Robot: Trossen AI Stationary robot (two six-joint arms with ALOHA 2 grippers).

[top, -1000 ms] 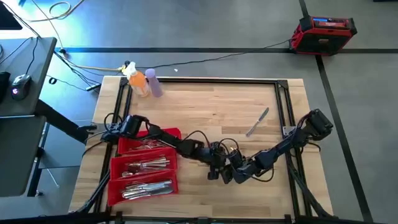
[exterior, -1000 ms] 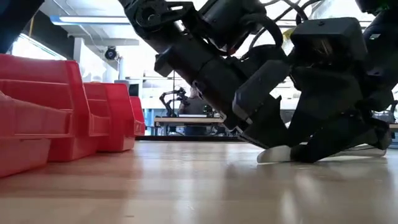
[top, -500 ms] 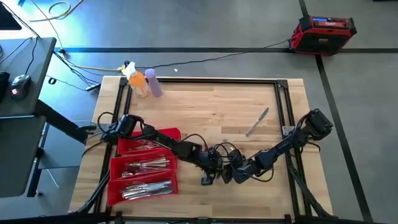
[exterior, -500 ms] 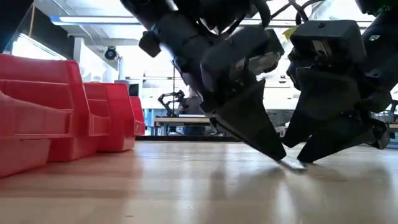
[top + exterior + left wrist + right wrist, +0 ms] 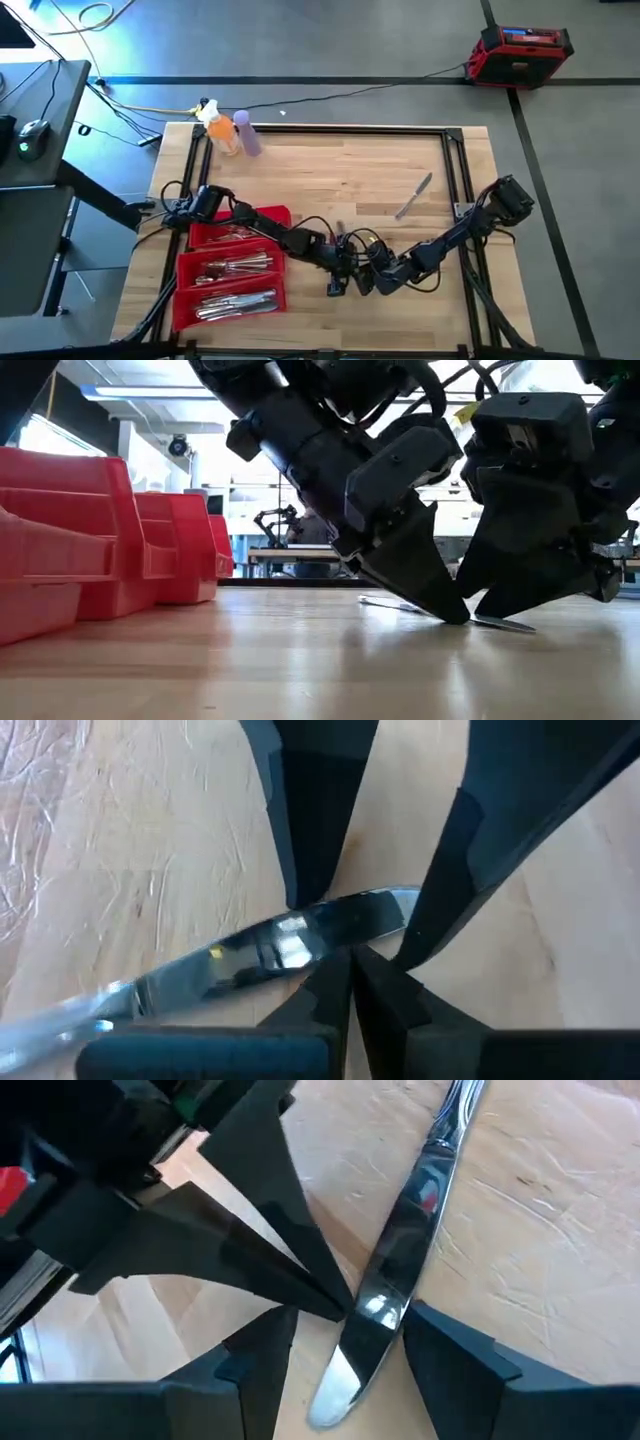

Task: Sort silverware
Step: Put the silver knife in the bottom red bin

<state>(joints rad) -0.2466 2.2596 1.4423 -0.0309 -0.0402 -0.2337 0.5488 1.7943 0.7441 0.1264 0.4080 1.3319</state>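
High view: left gripper and right gripper meet near the table's front edge, right of the red tray; a second knife lies far right.
Low view: knife lies tilted under both grippers.
Left wrist view: left fingers are closed beside the blade.
Right wrist view: right fingers straddle the knife, parted.

The high view looks straight down on the whole surface. The low view sits at board level, close, facing the room behind. Both wrist views look very near past their own jaws; all four share one knife.
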